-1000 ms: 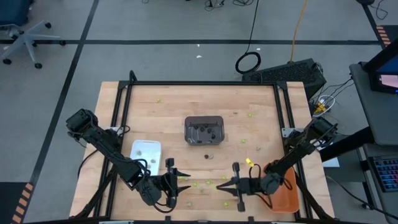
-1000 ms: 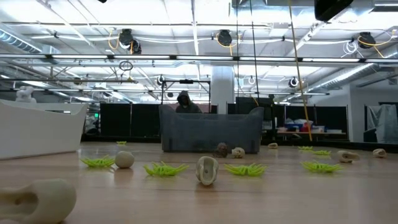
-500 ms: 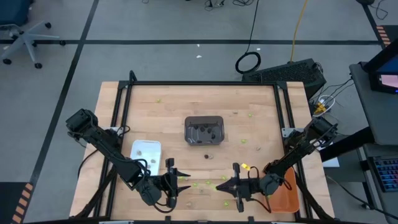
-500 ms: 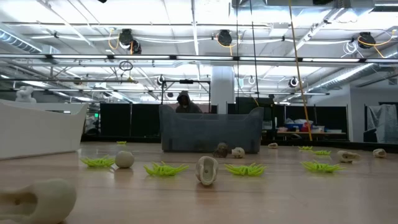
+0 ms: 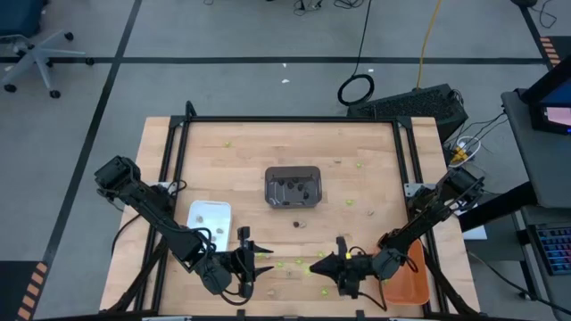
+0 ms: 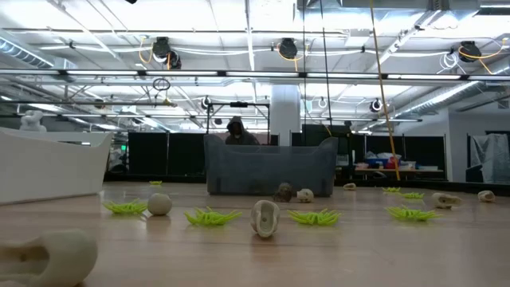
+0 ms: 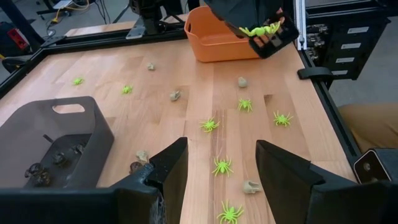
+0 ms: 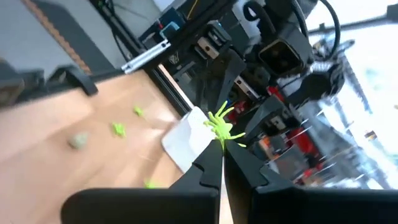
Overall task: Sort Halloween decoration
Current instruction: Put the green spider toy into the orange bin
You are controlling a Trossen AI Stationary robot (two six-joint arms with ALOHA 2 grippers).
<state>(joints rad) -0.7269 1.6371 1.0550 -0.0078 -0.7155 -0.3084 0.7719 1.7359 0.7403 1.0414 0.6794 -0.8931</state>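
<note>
Lime-green spiders [image 7: 209, 125], pale tan skulls [image 7: 242, 81] and dark trinkets lie scattered on the wooden table; several dark ones sit in the dark grey tray [image 5: 293, 185]. My right gripper [image 5: 332, 266] is near the table's near edge, beside the orange tray [image 5: 412, 272]. It is shut on one lime-green spider [image 8: 221, 127], which also shows in the left wrist view [image 7: 261, 29]. My left gripper [image 5: 248, 261] is open near the near edge, facing right, with spiders on the table ahead of it [image 7: 222, 165]. The white tray [image 5: 209, 218] lies behind it. My right gripper pinches the lime-green spider between its two fingertips [image 8: 211, 158]. The spider's legs [image 8: 231, 138] stick out past the tips. The fingers point toward the table's left, and the spider is lifted clear of the table.
In the low view a tan skull [image 6: 265, 218] and green spiders [image 6: 211, 216] lie in front of the grey tray [image 6: 271, 171], with the white tray wall [image 6: 48, 163] at left. A black frame rail [image 5: 294, 119] borders the table. Green spiders lie between the two grippers.
My right gripper has rolled about its wrist, still carrying the green spider. My left arm has kept still.
</note>
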